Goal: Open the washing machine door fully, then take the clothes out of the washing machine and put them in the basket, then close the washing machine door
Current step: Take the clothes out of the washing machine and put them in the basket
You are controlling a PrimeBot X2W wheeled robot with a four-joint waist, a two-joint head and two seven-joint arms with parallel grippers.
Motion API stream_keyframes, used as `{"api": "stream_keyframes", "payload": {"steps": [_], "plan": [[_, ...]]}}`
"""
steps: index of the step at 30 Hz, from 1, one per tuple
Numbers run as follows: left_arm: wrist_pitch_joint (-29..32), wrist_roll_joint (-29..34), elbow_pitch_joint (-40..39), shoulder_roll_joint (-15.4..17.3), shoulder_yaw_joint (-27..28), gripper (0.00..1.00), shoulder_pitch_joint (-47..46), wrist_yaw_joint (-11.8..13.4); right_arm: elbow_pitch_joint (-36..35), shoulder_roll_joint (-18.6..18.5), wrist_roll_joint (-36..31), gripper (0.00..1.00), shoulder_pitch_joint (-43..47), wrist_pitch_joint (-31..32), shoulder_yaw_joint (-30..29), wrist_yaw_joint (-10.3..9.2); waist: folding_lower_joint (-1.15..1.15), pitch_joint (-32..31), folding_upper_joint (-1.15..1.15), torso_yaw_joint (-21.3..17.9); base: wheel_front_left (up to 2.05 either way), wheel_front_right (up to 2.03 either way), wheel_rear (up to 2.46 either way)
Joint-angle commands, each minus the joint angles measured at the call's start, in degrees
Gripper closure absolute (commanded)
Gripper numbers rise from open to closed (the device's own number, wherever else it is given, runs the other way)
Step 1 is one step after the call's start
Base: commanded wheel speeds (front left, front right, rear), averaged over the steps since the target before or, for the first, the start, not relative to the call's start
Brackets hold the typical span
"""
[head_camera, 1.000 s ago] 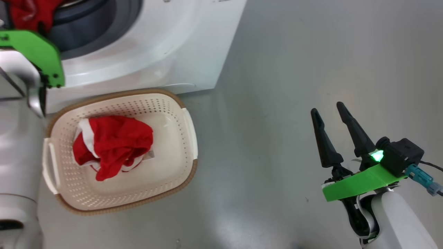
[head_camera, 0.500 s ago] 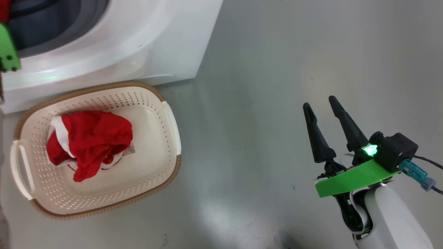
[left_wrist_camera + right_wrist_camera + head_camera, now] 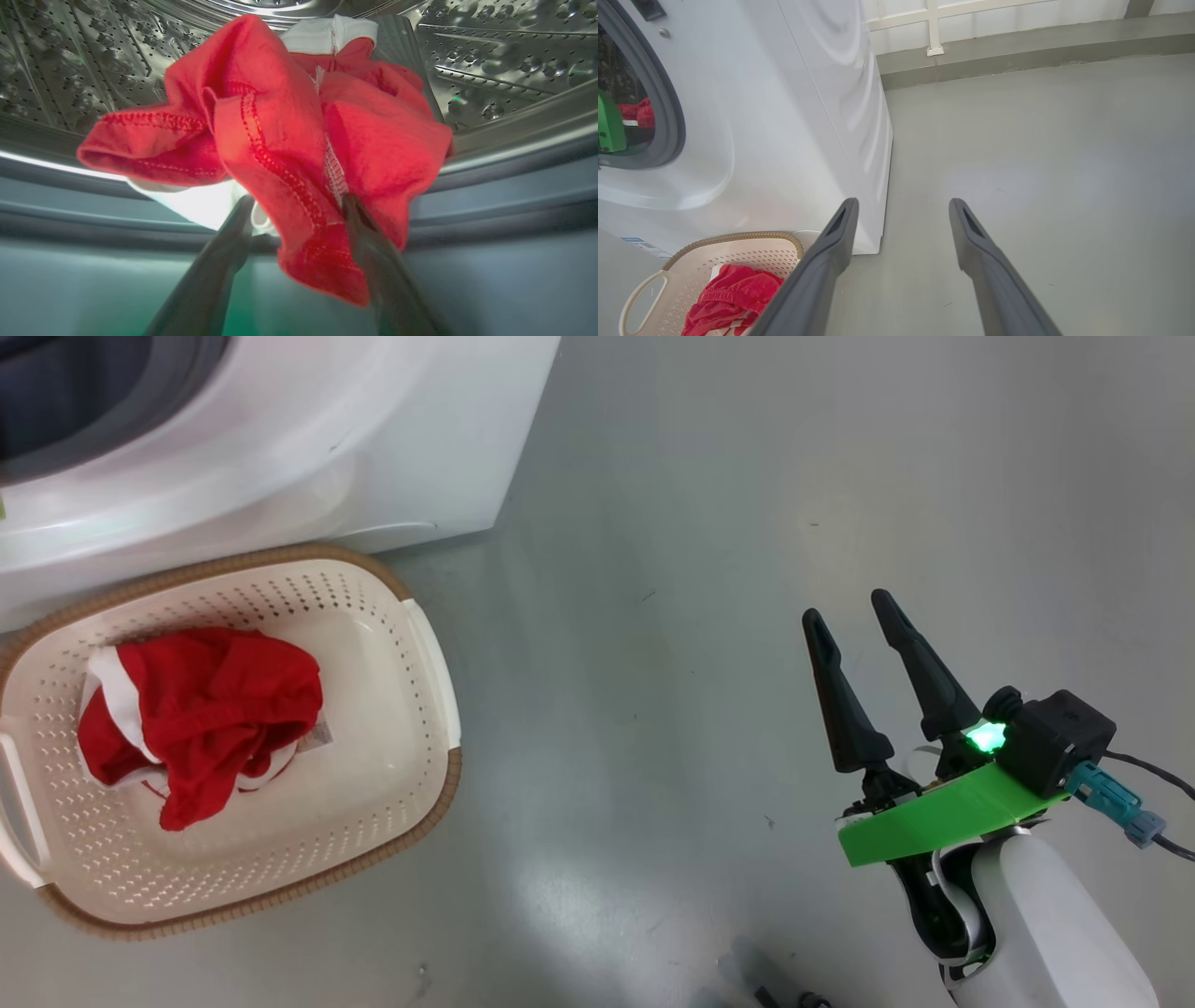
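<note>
White sheet metal of the washing machine (image 3: pixel 373 448) occupies the upper left of the head view, with the dark edge of its opening at the corner. Directly in front of its base, on the grey floor (image 3: pixel 653 616), stands the basket (image 3: pixel 397 747), cream and perforated, with a brown rim. A crumpled red garment (image 3: pixel 215 709) with white panels lies in its left half, and a corner of a label sticker (image 3: pixel 317 735) shows beside the fabric. The right hand (image 3: pixel 845 607) is at the lower right, well apart from the basket and over bare floor. Its two dark fingers are spread wide and hold nothing. A green bracket (image 3: pixel 934 812) and a lit green indicator (image 3: pixel 985 737) sit at its wrist. In the left wrist view, the left hand (image 3: pixel 297 199) points into the steel drum (image 3: pixel 490 56). A second garment (image 3: pixel 280 130), red with white panels, lies bunched at the drum mouth, with one fold hanging over the grey gasket (image 3: pixel 514 196). That fold hangs between the two fingers, which stand wide apart and are not closed on it. In the right wrist view, the right hand's fingers stand wide apart over the floor. The washing machine is at the left, and the basket with its garment is at the lower left, just before the machine's front. A blue label sticker (image 3: pixel 642 245) is near the base. Inside the opening, the left arm's green bracket (image 3: pixel 609 123) shows with red fabric beside it.
</note>
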Motion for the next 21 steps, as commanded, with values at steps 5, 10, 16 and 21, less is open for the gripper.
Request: {"api": "stream_keyframes", "payload": {"steps": [5, 10, 16, 21], "plan": [[-0.11, -0.02, -0.79, 2.68, -0.21, 1.00, -0.59, 0.78, -1.38, 0.01, 0.48, 0.00, -0.12, -0.37, 0.87, 0.36, 0.00, -0.27, 0.00, 0.18, 0.00, 0.00, 0.00], [-1.25, -0.77, -0.67, 2.05, -0.34, 1.00, -0.14, 0.76, -1.35, 0.05, 0.34, 0.00, -0.16, -0.37, 0.68, 0.36, 0.00, -0.98, 0.00, 0.62, 0.00, 0.00, 0.00], [-6.00, -2.86, -0.84, 0.05, 0.36, 1.00, 1.02, -0.38, -1.25, -0.47, 0.12, 0.00, 0.24, -0.37, 0.28, 0.36, 0.00, -2.58, 0.00, 1.93, 0.00, 0.00, 0.00], [-10.85, -4.54, -1.29, -1.41, 1.07, 1.00, 2.47, -1.60, -1.22, -0.91, -0.07, 0.00, 0.62, -0.37, -0.11, 0.36, 0.00, -4.00, 0.00, 3.00, 0.00, 0.00, 0.00]]}}
